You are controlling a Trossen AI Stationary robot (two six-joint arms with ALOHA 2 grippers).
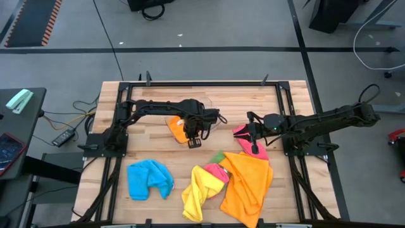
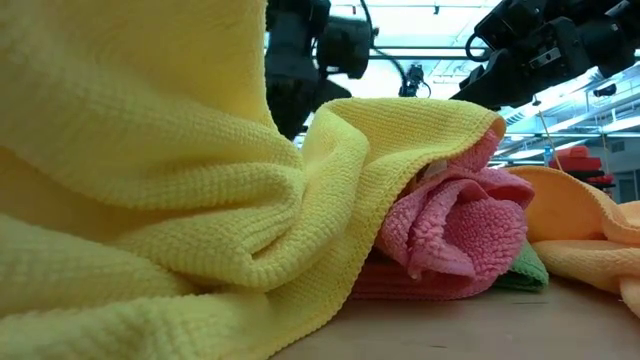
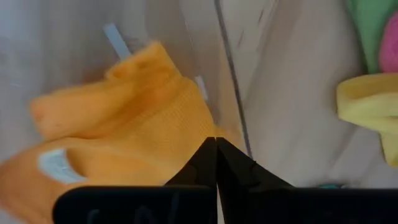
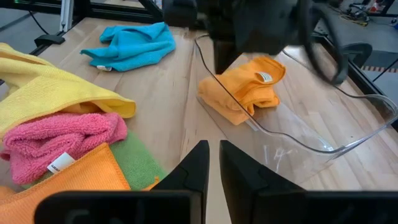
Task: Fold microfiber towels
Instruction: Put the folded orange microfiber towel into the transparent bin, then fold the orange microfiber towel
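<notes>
Folded orange towel lies in the clear tub, with the left gripper over its edge.

In the high view's centre, the left gripper (image 1: 194,140), fingers pressed together and empty, sits at the lower edge of the folded orange towel (image 1: 178,128) lying in the clear tub (image 4: 323,146). The right gripper (image 1: 254,147), jaws slightly parted and holding nothing, hangs right of centre by a pink towel (image 1: 243,132). The unfolded heap (image 1: 243,180) lies lower right and the blue towel (image 1: 149,178) lower left. These cloths look light, limp and grippy, probably best pinched at a corner or hem.
</notes>
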